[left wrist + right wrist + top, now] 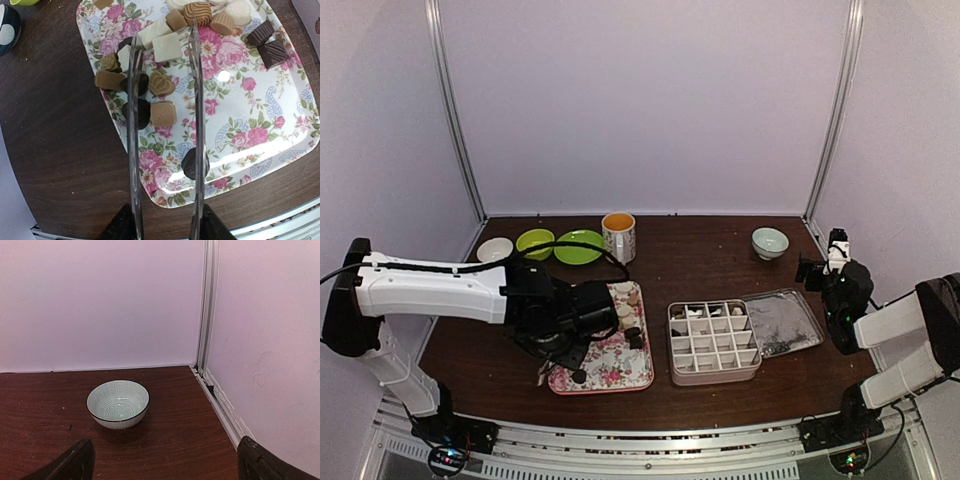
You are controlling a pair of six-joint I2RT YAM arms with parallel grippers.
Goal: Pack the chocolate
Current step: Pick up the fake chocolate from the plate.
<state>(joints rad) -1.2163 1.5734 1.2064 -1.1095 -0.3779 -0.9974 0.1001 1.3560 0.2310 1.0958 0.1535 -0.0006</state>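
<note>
Across the tabletop [700, 260], seen from above. The left tool [165, 227] hangs over the floral tray [620, 372] and is clenched on the tongs [133, 150]. The right tool [167, 462], at the 3 o'clock edge, stands released with nothing between its fingers and faces a pale bowl [118, 403]. The tray lies at 8 o'clock of centre, and the divided box [715, 374] sits just beside it at 3 o'clock. A lid [783, 322] lies just beside the box at 3 o'clock, and a mug [619, 236] stands at 12 o'clock of the tray. The tongs' arms are parted, with a white piece between their tips; whether they touch it cannot be told. The chocolate [166, 47], brown, tan and white, lies mostly along the tray's 9 and 12 o'clock sides. A few pieces lie in the box's far row.
</note>
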